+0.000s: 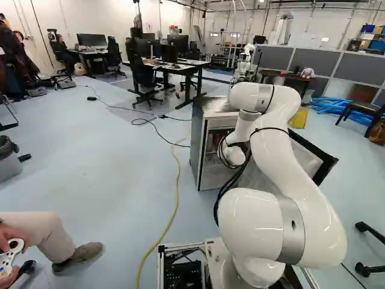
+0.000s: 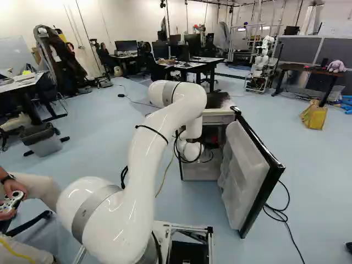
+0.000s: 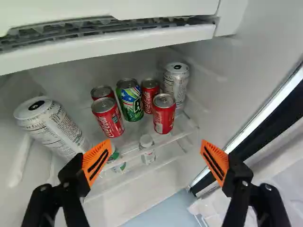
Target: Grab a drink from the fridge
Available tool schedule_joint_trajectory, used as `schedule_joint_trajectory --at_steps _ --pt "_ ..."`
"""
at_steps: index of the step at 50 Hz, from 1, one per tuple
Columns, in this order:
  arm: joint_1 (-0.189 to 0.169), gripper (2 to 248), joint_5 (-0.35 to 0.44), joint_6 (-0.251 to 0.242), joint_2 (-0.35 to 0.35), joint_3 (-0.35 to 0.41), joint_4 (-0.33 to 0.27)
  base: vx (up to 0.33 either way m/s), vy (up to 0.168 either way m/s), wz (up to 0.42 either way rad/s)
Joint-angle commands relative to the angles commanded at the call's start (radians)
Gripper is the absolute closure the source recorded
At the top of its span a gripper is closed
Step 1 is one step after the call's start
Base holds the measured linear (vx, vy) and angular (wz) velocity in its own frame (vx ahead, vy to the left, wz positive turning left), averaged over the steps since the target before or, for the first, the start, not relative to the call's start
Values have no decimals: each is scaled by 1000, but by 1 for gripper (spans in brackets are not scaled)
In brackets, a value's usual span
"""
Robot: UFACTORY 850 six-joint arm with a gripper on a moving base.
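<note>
The fridge (image 1: 218,182) stands with its door (image 2: 248,179) swung wide, and my arm's wrist reaches into its opening; the gripper is hidden in both base views. In the wrist view my gripper (image 3: 155,150) is open, nothing between its pads. Ahead of it on the shelf stand a green can (image 3: 131,101) and several red cans, the nearer ones being one red can (image 3: 109,118) and another red can (image 3: 164,114). A tall white can (image 3: 176,86) is at the door side; another tall white can (image 3: 53,125) stands beyond the opposite finger.
Small bottles (image 3: 147,150) stand on a lower level, one partly behind a finger. A white ledge (image 3: 109,45) spans above the cans. A seated person's leg (image 1: 39,235) is left of the base. A yellow cable (image 1: 175,192) crosses the floor. Another robot (image 2: 264,58) stands far back.
</note>
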Motion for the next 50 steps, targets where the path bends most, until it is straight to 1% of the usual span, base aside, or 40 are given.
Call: schedule_joint_trajectory --at_steps 12,29,30,35,36,40,41,45,46,50 --pt "4 3 -12 0 -14 -26 20 0 0 0" --pt "6 3 -16 0 -22 -39 23 0 0 0" --pt "6 15 -16 0 -22 -39 23 0 0 0" --pt "6 15 -16 0 -22 -39 23 0 0 0" --pt "6 27 -16 0 -22 -39 23 0 0 0" --pt "6 27 -16 0 -22 -39 23 0 0 0" --pt "6 39 -16 0 -22 -39 23 0 0 0" --pt "6 39 -16 0 -22 -39 23 0 0 0" --pt "6 51 -16 0 -22 -39 23 0 0 0" --pt "6 51 -16 0 -22 -39 23 0 0 0"
